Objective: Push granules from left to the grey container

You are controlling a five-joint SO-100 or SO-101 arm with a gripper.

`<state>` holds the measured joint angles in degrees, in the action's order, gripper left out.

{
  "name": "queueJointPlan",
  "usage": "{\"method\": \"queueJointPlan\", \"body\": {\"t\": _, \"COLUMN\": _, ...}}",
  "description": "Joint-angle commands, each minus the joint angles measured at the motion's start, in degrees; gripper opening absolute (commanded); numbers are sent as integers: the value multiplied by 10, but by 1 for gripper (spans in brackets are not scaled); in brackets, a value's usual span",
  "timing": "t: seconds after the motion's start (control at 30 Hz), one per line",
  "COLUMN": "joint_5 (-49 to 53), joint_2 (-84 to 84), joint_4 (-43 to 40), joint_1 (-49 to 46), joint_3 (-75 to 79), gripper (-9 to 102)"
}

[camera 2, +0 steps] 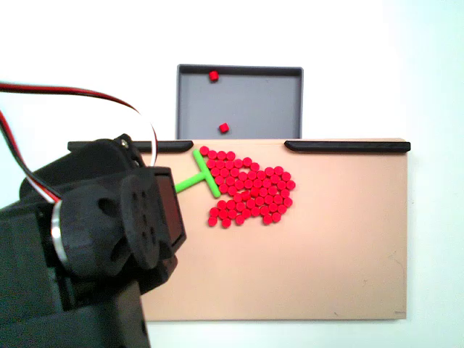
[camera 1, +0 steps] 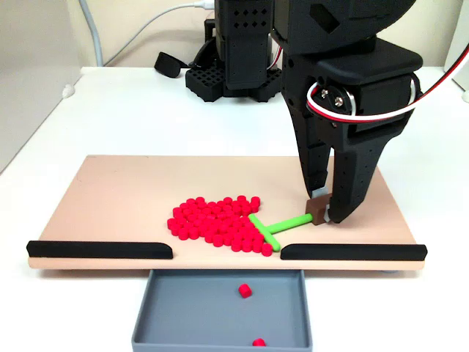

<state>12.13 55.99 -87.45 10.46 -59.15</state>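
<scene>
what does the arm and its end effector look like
The arm is matte black plastic with blocky housings; its base has a perforated grid pattern. Red, white and black wires loop beside the wrist. The end effector has two tapering black fingers. In the other fixed view a round black servo hub shows small holes.

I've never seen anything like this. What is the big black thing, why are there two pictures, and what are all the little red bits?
The black thing is a small robot arm. Its two-fingered end effector is pinching the brown end of a green T-shaped pusher.

Both pictures show the same moment from two still cameras: one faces the arm from the front, low down; the other looks down from behind the arm, so everything appears turned around.

On the white table lies a beige board edged with two black strips. The red bits are granules, piled beside the pusher's crossbar. Beyond the gap between the strips sits a grey container, already holding two granules.
</scene>
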Motion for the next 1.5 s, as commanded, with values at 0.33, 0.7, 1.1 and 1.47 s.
{"method": "queueJointPlan", "body": {"t": 0.33, "joint_5": 69, "joint_2": 155, "joint_4": -41, "joint_1": 18, "joint_3": -1, "gripper": 0}}
{"method": "queueJointPlan", "body": {"t": 0.7, "joint_5": 250, "joint_2": 315, "joint_4": -91, "joint_1": 27, "joint_3": -140, "gripper": 0}}
{"method": "queueJointPlan", "body": {"t": 1.1, "joint_5": 502, "joint_2": 484, "joint_4": -91, "joint_1": -11, "joint_3": -313, "gripper": 0}}
{"method": "queueJointPlan", "body": {"t": 1.47, "joint_5": 714, "joint_2": 486, "joint_4": -84, "joint_1": -75, "joint_3": -334, "gripper": 0}}
